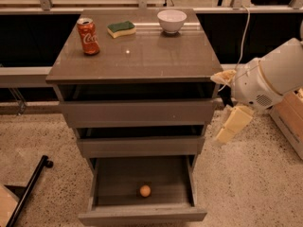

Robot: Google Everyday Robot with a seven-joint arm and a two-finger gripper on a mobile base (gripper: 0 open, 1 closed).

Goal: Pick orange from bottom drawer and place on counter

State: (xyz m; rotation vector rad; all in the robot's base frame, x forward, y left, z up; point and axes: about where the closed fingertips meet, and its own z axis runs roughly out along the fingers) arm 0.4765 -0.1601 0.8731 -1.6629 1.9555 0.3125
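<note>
Small round orange fruit [145,190] lies alone on the floor of the pulled-out deep grey bottom drawer [142,216], near its front wall. Pale two-finger tool [228,100] hangs to the right of the cabinet, below the edge of the glossy grey-brown counter [142,60], its cream fingers [233,123] spread apart and empty, well above the orange. On the counter: red soda can [88,36], green sponge [121,29], white bowl [171,21].
</note>
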